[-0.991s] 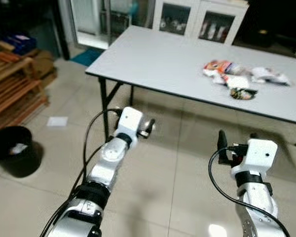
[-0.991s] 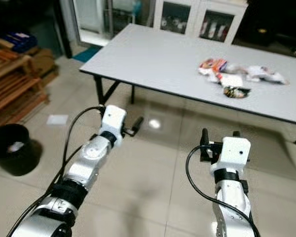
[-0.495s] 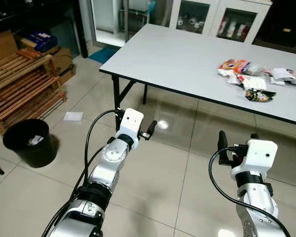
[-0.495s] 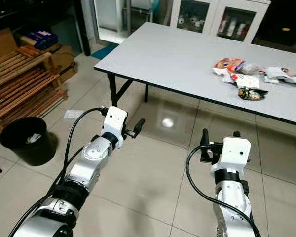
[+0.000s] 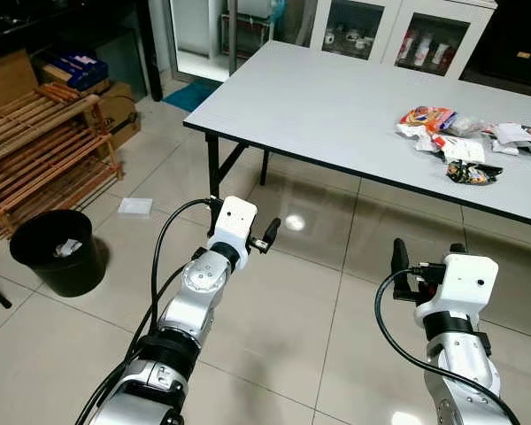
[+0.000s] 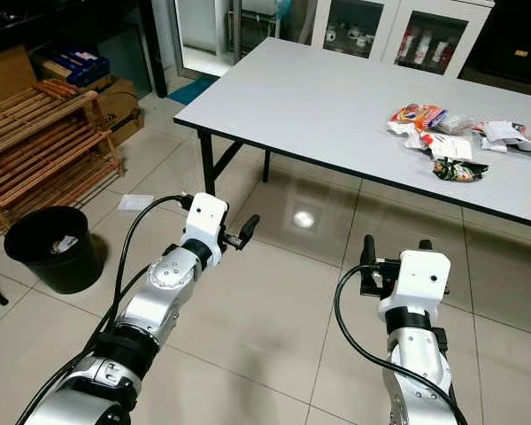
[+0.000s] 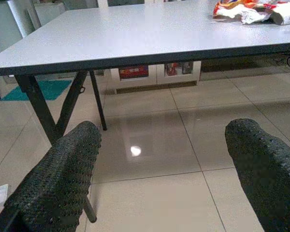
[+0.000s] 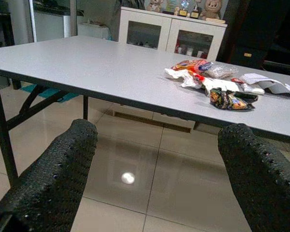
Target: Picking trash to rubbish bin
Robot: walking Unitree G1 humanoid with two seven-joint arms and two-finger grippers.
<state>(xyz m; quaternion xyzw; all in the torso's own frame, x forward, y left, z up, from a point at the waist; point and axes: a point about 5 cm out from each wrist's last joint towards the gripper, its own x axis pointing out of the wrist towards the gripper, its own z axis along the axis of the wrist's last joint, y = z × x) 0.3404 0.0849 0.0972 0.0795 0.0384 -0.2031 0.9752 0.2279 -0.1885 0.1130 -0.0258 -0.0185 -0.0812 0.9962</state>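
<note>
Since a second earlier the camera had swung, bringing the bin [image 5: 51,251] fully into view. Both grippers, left gripper [image 5: 267,235] and right gripper [image 6: 391,258], hung spread and empty; wrappers [image 5: 456,146] lay far right on the table [image 5: 319,106], nearer the right arm.

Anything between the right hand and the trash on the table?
Nothing visible. The right hand, open, faces the trash across bare floor, and the trash lies unblocked near the table edge.
</note>
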